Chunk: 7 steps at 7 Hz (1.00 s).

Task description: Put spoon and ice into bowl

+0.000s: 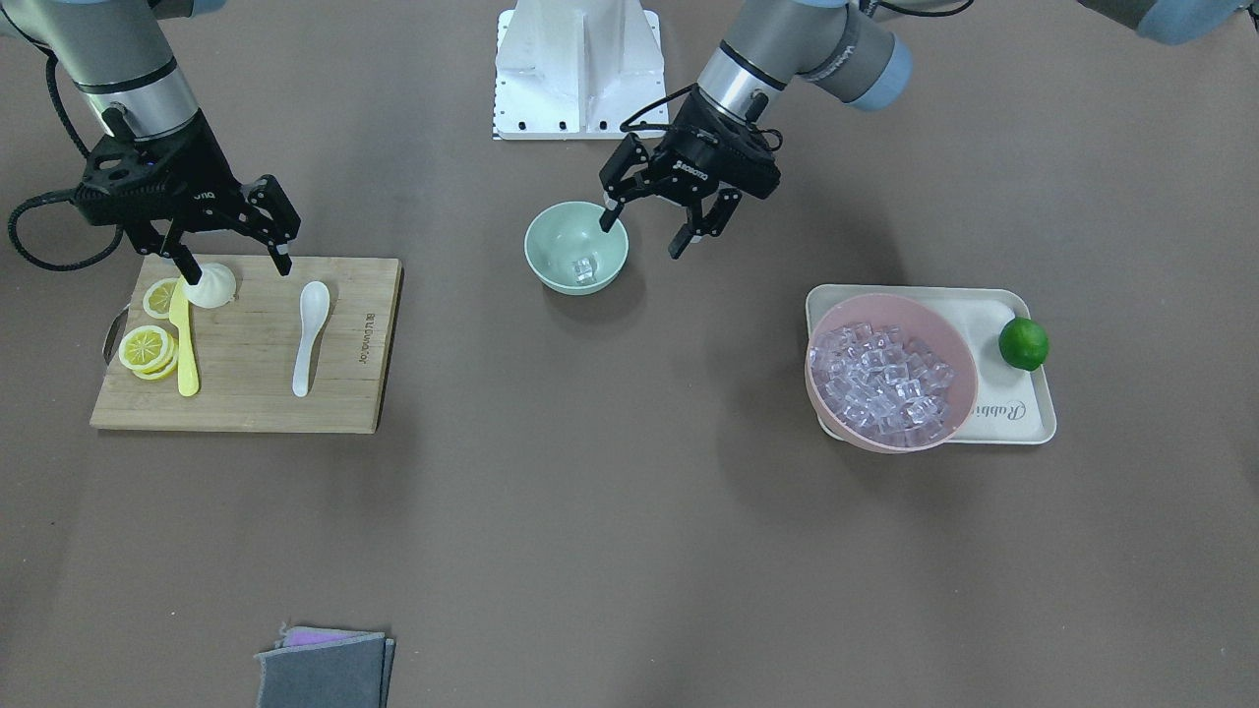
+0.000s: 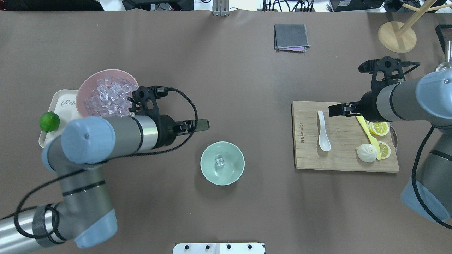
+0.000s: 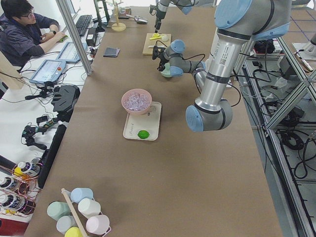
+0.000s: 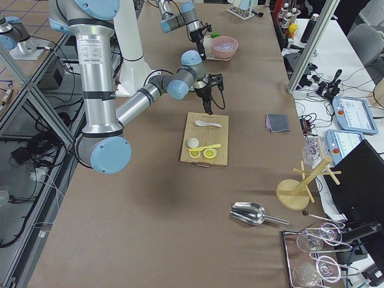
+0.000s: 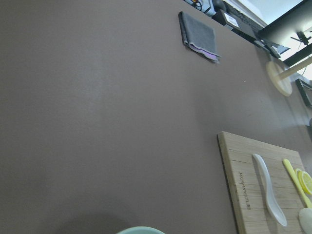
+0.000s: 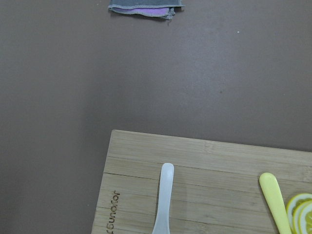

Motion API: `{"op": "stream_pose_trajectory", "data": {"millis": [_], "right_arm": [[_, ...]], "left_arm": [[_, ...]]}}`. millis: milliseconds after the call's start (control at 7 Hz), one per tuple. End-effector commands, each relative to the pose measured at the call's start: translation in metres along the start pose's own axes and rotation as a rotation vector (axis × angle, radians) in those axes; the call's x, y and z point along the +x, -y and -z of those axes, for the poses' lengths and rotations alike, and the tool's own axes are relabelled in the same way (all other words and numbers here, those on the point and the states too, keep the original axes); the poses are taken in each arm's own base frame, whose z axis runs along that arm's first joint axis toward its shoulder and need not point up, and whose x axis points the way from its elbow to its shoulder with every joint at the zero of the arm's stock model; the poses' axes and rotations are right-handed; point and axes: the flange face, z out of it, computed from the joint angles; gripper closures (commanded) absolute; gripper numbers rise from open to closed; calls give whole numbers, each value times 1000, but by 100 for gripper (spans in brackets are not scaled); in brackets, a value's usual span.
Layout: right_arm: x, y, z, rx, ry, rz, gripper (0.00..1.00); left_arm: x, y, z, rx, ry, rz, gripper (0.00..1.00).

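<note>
Showing overhead, not wrist-side: ice (image 2: 219,161) in bowl (image 2: 232,174)

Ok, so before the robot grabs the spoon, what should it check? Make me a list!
1. Ice in the bowl: ok, one cube lies inside.
2. Spoon free: ok, on the cutting board, apart from the yellow knife.
3. Right gripper open: ok, empty.
4. Right gripper down at the spoon: not ok, it hangs above the board.
5. Left gripper clear of the bowl: ok, open, higher than the rim.
</note>
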Motion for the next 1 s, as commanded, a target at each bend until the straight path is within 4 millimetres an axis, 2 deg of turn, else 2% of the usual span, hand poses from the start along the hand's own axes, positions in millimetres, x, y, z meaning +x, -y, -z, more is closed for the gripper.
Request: {"op": "stream_pose_trajectory", "data": {"millis": [0, 143, 286, 429, 714, 857], "right_arm": [[-1, -4, -10, 15, -29, -8, 0], [2, -5, -20, 11, -48, -7, 1], [4, -6, -26, 4, -59, -7, 1], [6, -8, -34, -5, -69, -8, 1], [0, -5, -43, -9, -71, -31, 3], [-7, -2, -52, -13, -72, -38, 3]], "left_arm": [[-58, 84, 61, -108, 187, -30, 2], [-102, 109, 79, -120, 293, -89, 2], [-158, 122, 95, -157, 400, -210, 2], [-223, 139, 123, -190, 479, -331, 1], [-360, 191, 209, -248, 564, -419, 1], [-420, 219, 256, -269, 590, -466, 1]]}}
